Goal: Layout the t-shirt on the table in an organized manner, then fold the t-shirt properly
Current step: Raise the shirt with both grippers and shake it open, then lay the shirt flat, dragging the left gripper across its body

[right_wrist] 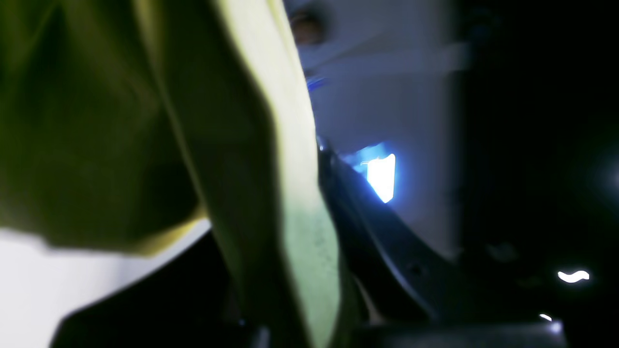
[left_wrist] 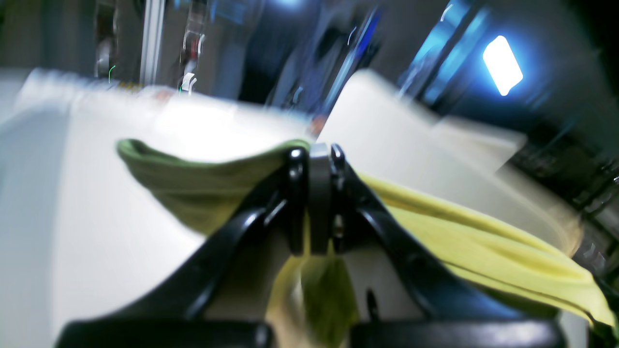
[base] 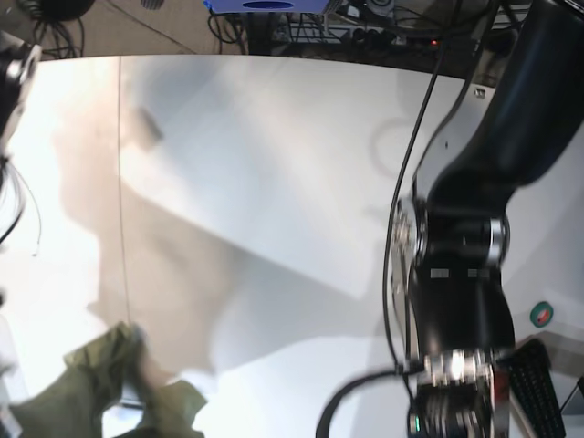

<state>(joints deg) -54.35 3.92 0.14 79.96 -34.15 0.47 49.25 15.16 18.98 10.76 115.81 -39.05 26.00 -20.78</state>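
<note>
T-shirt (left_wrist: pixel 203 188): olive-green cloth, bunched, not spread. From my left wrist it hangs off my left gripper (left_wrist: pixel 316 159), 1 stretch running left to a curled hem, another running right and down in paler yellow-green light. A loose fold drops between the 2 black fingers (left_wrist: pixel 232 241) below the tips.

Left jaws: pressed together, cloth pinched at the tips.

From my right wrist, the shirt fills the left half of the view at close range, a broad dark fold and a pale lit band draped down in front of my gripper body. Right fingertips are hidden behind cloth; jaws are closed, and the fabric lies right against them, so I read it as gripped.

Base view: crumpled green mass at the bottom left corner, low over the table (base: pixel 274 146), blurred. Thin dark seam line (base: pixel 119 182) runs down the tabletop's left side. My left arm (base: pixel 465 274) stands black and bulky at the right. Cables (base: pixel 411 164) trail along it.
</note>
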